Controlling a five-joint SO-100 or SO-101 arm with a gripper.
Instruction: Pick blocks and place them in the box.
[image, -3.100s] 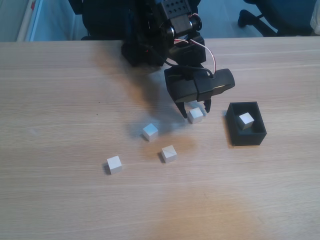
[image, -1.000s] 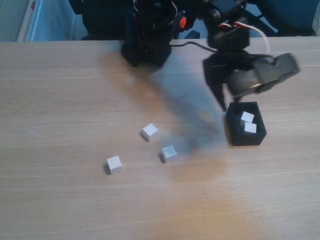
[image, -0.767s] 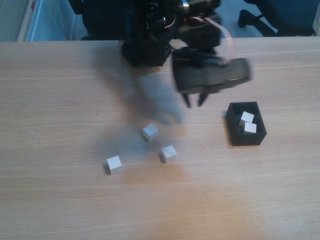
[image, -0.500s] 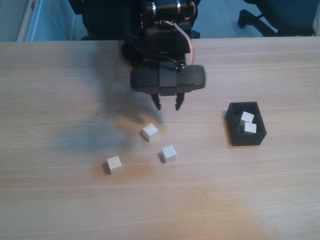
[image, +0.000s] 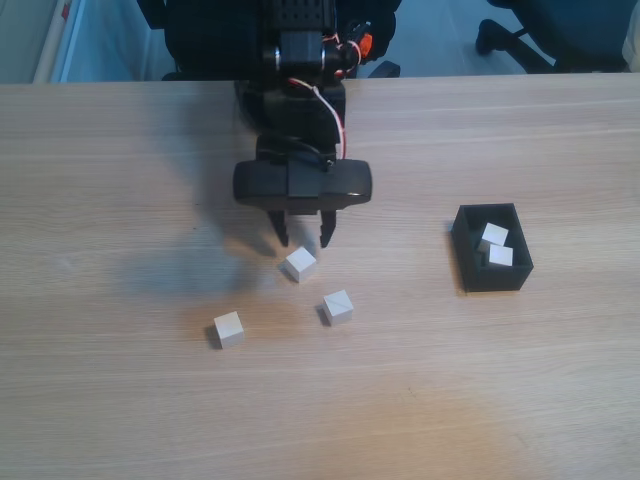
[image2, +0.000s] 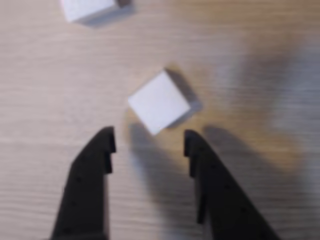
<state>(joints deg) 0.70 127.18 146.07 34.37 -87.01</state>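
Three white blocks lie loose on the wooden table in the fixed view: one (image: 300, 264) just below my gripper (image: 303, 238), one (image: 338, 306) to its lower right, one (image: 229, 329) to the lower left. The black box (image: 467, 260) at the right holds two more blocks (image: 493, 236) (image: 501, 256). My gripper is open and empty, hovering just behind the nearest block. In the wrist view that block (image2: 159, 101) sits turned at an angle just ahead of the open gripper (image2: 148, 141), and another block (image2: 85, 8) shows at the top edge.
The arm's black base (image: 290, 60) stands at the table's back edge. An office chair base (image: 510, 35) is on the floor behind the table at the right.
The gripper carried a block to the box and let it go, so the box now holds two. It then swung back left and came down over the nearest loose block.
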